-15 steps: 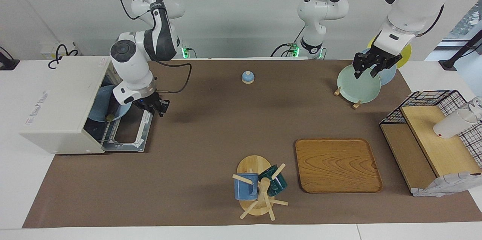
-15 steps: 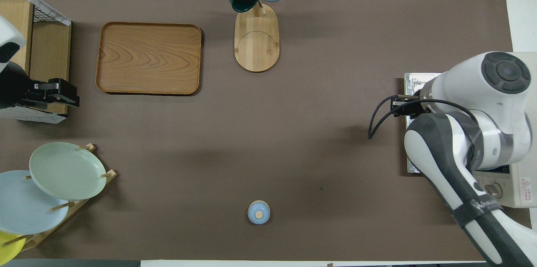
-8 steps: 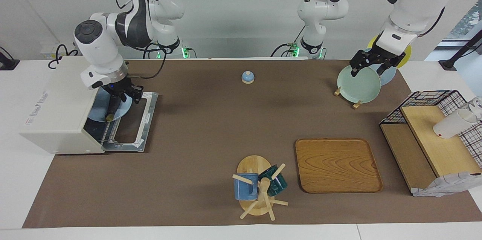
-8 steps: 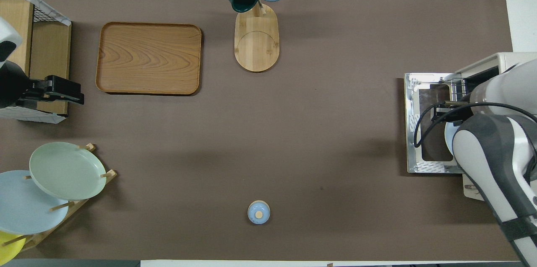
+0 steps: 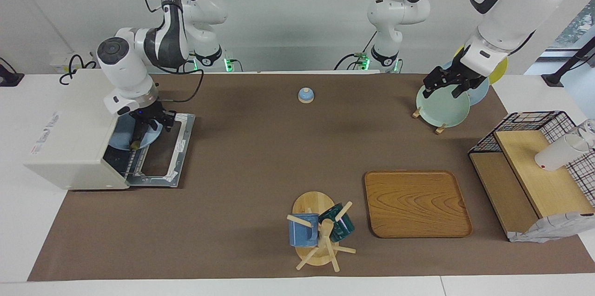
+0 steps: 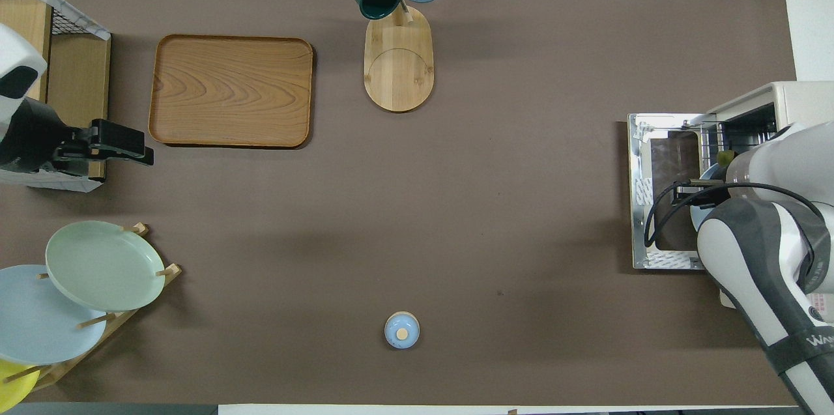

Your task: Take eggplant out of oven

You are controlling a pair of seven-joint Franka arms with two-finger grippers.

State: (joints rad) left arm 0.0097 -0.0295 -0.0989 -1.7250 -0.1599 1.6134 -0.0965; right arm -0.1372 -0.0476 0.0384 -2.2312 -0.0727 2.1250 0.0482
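Our right hand sits over the eggplant at the oven mouth; grip unclear. Left hand waits, fingers apart.

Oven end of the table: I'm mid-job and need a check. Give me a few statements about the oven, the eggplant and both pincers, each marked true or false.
1. The oven door is down. True.
2. The eggplant lies on the wooden tray. False: it lies on a blue plate in the oven mouth; the tray holds nothing.
3. The right pincer is down at the eggplant. True, though a grip cannot be confirmed.
4. The left pincer holds the green plate. False: it hangs open over the plate rack, holding nothing.
5. Both mugs stand on the table. False: the blue mug and green mug hang on the mug stand.
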